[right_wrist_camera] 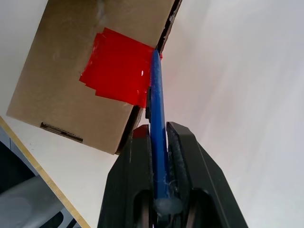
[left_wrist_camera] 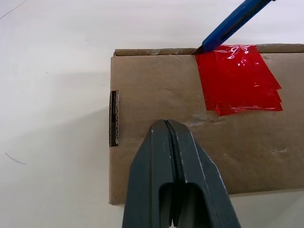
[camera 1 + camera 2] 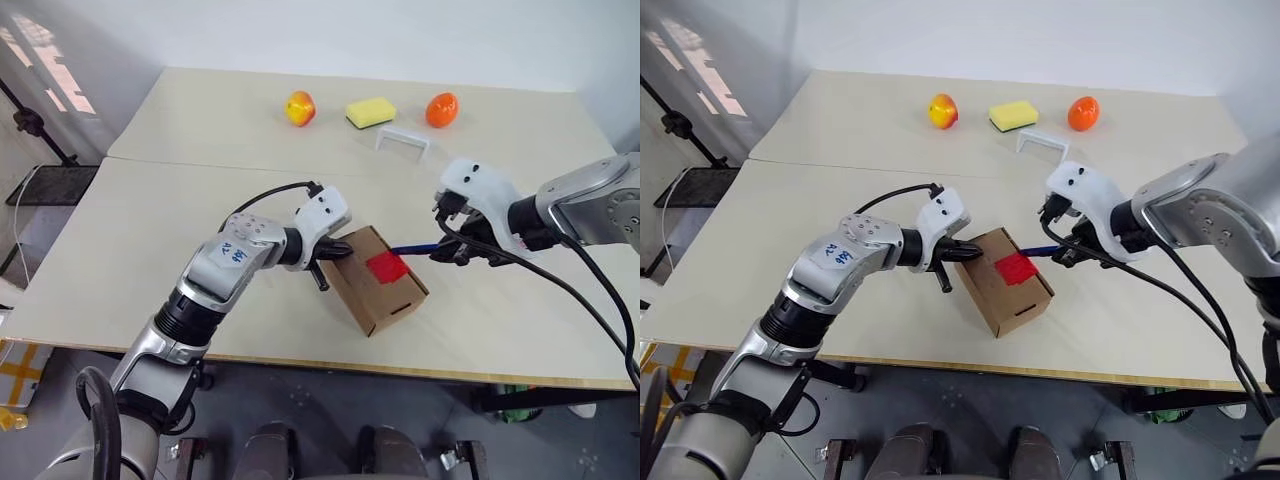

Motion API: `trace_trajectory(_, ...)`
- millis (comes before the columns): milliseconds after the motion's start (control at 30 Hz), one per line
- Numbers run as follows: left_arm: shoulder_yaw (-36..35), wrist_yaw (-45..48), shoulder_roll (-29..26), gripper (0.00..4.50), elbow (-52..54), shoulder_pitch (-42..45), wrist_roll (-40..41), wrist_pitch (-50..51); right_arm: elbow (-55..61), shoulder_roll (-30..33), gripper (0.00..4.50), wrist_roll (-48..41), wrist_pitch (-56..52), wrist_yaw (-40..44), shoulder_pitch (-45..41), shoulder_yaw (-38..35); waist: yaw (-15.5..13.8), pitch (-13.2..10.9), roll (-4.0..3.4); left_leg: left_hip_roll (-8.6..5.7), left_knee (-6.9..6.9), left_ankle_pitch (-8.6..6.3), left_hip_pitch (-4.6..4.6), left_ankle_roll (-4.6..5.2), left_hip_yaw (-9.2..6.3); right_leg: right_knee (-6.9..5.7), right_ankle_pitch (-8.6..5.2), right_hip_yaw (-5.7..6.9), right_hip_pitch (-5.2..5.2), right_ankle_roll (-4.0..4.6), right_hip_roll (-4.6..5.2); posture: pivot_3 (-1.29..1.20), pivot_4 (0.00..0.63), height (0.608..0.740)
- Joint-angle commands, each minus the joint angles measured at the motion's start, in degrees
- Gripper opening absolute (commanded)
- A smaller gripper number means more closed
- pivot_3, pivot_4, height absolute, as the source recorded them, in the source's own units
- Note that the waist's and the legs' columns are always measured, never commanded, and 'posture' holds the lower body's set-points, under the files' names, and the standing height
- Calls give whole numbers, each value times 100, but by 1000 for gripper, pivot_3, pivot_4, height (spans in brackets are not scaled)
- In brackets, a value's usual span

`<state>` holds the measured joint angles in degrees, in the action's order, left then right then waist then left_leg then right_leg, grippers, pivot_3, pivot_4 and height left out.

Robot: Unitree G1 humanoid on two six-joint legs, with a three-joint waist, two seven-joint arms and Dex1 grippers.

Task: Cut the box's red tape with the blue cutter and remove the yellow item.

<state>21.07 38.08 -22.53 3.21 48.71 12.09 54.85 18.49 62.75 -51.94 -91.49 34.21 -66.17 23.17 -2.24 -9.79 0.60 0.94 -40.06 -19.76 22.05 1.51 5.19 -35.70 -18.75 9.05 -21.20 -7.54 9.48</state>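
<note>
While the left gripper point(image 2: 176, 142), fingers together, steadies the box point(image 3: 375, 280), the right gripper point(image 1: 159, 142), clamped on the blue cutter point(image 1: 158, 118), touches its tip to the uncut red tape point(image 2: 235, 78), the yellow item unseen.

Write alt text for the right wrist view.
The right gripper holds the blue cutter with its tip at the edge of the red tape on the closed cardboard box, which sits on a pale table.

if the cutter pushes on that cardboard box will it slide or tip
Probably slide rather than tip: the box lies low and flat on the smooth table. It looks light, so the shut left gripper pressing on its top likely pins it. The blue cutter, clamped in the right gripper, meets the red tape at the edge, where thin cardboard may dent.
</note>
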Motion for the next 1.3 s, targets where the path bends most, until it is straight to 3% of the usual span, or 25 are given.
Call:
trace_trajectory(33,361,-88,-18,0,-481,-251,-261,315,79,211,163,-343,-101,172,-178,49,-4,0,0,2,0,0,0,0,0,1,0,0,0,0,0,0,150,740)
trace_trajectory(500,362,-115,42,0,-539,-248,-277,283,-138,81,163,-45,-101,367,-198,489,-16,1,-1,4,0,0,-1,0,-2,7,1,2,7,-1,0,0,150,740)
trace_trajectory(1067,314,-173,69,0,-495,-302,-267,332,479,978,163,374,-101,1662,-521,1029,-66,2,-1,16,1,-1,1,2,-7,19,2,1,11,-4,1,0,150,740)
trace_trajectory(1300,303,-189,90,0,-568,-304,-280,288,786,1911,163,686,385,2655,-383,750,-68,0,-6,19,1,-2,1,3,-5,24,3,-2,11,-6,2,0,150,740)
